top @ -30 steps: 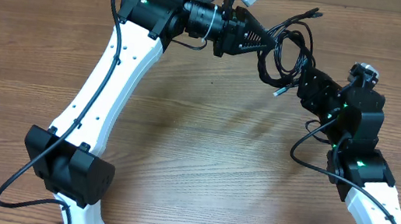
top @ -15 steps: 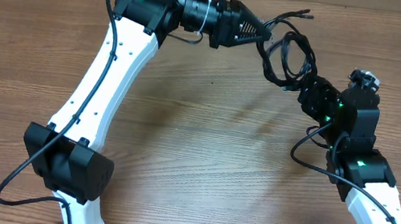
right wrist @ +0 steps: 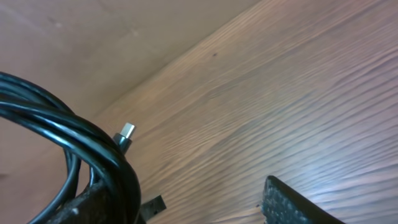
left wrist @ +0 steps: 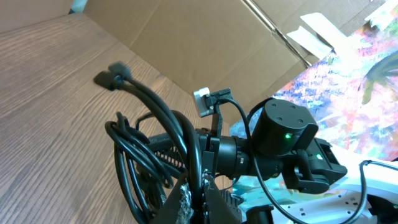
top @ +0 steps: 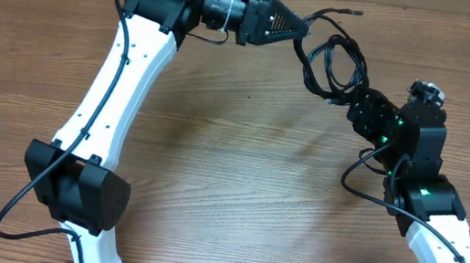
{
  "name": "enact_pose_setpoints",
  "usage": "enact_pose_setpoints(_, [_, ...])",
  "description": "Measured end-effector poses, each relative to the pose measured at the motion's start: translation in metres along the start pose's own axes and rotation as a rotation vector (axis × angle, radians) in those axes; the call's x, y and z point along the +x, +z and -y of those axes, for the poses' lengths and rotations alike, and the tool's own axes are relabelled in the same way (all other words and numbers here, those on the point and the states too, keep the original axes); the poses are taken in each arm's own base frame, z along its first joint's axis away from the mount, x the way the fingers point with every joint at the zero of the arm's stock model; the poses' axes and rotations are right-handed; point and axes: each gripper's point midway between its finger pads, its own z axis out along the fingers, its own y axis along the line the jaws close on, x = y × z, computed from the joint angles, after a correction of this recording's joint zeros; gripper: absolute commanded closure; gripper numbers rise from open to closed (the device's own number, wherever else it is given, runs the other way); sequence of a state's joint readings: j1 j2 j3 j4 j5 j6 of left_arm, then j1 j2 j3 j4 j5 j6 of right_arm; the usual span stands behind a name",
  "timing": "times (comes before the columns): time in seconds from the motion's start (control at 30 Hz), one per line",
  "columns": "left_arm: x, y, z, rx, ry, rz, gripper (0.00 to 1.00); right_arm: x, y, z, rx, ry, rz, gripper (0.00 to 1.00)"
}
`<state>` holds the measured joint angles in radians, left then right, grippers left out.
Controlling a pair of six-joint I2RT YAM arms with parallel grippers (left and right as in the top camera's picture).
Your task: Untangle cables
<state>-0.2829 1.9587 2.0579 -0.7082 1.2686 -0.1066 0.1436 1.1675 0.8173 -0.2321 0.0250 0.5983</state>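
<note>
Cables (top: 335, 64) in one knot, lifted off the surface (top: 230, 168).
Left fingers (top: 297, 30) are clamped on the bundle. Right fingers (right wrist: 292, 199) stand apart, with the loops lying against one of them. No cord looks freed, so nearly all the separating seems left to do.

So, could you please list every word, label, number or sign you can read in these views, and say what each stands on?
No text can be read in any view.
The small white tab beside the right arm: too small to show any print.
The white strip on the cardboard: blurred, no legible marks.
The cables: no markings visible.
</note>
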Motion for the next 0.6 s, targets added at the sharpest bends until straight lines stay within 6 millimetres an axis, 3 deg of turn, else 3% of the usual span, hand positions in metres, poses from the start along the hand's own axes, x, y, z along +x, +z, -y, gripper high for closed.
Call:
enact_pose_setpoints(0.23, [-0.004,-0.012,-0.003,0.004,0.002,0.018,0.96,0.0,-0.001,-0.037,-0.217,-0.039,-0.03,0.01])
enact_pose_setpoints(0.43, [-0.004,-0.012,-0.003,0.005,0.002,0.018,0.96,0.003,-0.017,-0.081,-0.463,-0.134,-0.064,0.0])
enact_pose_setpoints(0.6, [-0.004,-0.012,-0.002,0.007,0.001,0.018,0.96,0.008,-0.03,-0.103,-0.606,-0.181,-0.095,0.0])
